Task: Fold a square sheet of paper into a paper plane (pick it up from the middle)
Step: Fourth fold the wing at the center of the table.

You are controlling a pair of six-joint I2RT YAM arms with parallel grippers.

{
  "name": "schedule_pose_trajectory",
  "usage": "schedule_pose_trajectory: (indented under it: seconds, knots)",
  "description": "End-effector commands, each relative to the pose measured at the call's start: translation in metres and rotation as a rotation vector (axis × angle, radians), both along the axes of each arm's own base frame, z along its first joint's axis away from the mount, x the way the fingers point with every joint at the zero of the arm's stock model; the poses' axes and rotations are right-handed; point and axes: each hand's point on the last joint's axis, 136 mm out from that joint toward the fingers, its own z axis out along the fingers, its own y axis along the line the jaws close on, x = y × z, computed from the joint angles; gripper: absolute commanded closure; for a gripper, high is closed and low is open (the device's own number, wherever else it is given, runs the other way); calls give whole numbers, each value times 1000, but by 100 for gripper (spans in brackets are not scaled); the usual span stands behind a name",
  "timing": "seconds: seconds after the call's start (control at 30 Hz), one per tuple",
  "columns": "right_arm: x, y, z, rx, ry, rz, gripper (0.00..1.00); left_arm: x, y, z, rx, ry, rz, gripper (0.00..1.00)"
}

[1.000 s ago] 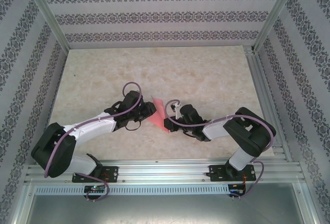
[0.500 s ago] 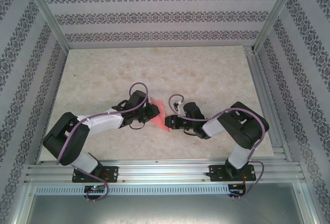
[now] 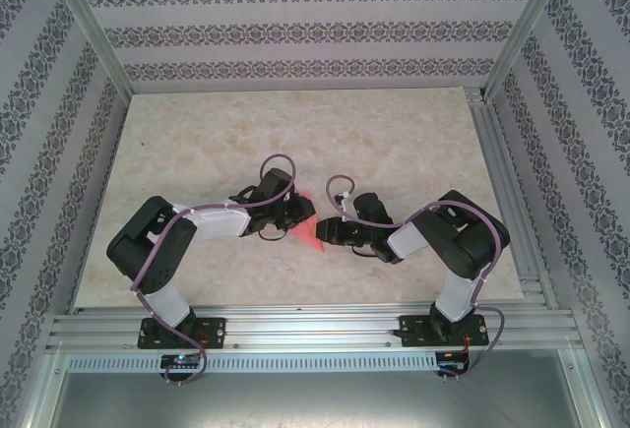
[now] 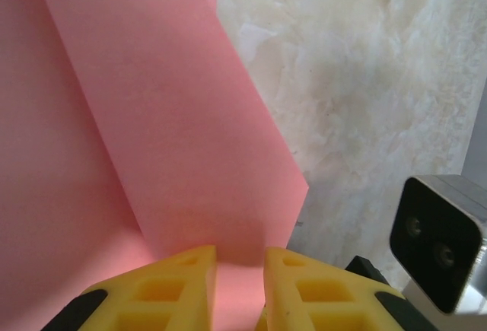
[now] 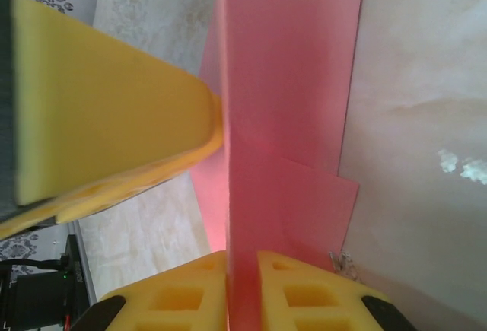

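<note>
The pink-red paper plane is held up between the two grippers over the middle of the table. In the right wrist view its creased keel runs edge-on between my right gripper's yellow fingers, which are shut on it; a wing spreads to the right. My left gripper meets it from the left. In the left wrist view the left gripper shows a narrow gap, with the paper plane lying face-on across it. One left finger touches the keel's side.
The beige marbled table stretches behind and to both sides of the arms. Aluminium frame rails run along the near edge, and patterned walls close in the sides. The right wrist camera housing shows close beside the left gripper.
The left arm has folded in and its gripper has slid right, up against the paper. The right gripper has stayed nearly in place, keeping the paper.
</note>
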Motion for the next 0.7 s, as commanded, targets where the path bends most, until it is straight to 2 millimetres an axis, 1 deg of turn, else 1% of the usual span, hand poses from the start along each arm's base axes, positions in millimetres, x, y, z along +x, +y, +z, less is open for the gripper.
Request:
schedule_pose_trajectory:
  seconds: [0.0, 0.17, 0.3, 0.47, 0.6, 0.67]
  knots:
    - [7, -3, -8, -24, 23, -26, 81, 6, -10, 5, -34, -20, 4, 76]
    - [8, -6, 0, -50, 21, -30, 77, 7, -8, 0, -16, -21, 12, 76]
    - [9, -11, 10, -104, -11, -28, 72, 7, -7, -3, -6, -16, 15, 77]
    - [2, -19, 15, -193, -38, 4, 70, 6, -5, -3, -1, -15, 17, 77]
    - [-6, -16, 17, -219, -43, 38, 68, 7, -5, -2, 1, -17, 21, 78]
    - [-8, -12, 18, -219, -38, 55, 69, 7, -4, -3, 8, -15, 25, 78]
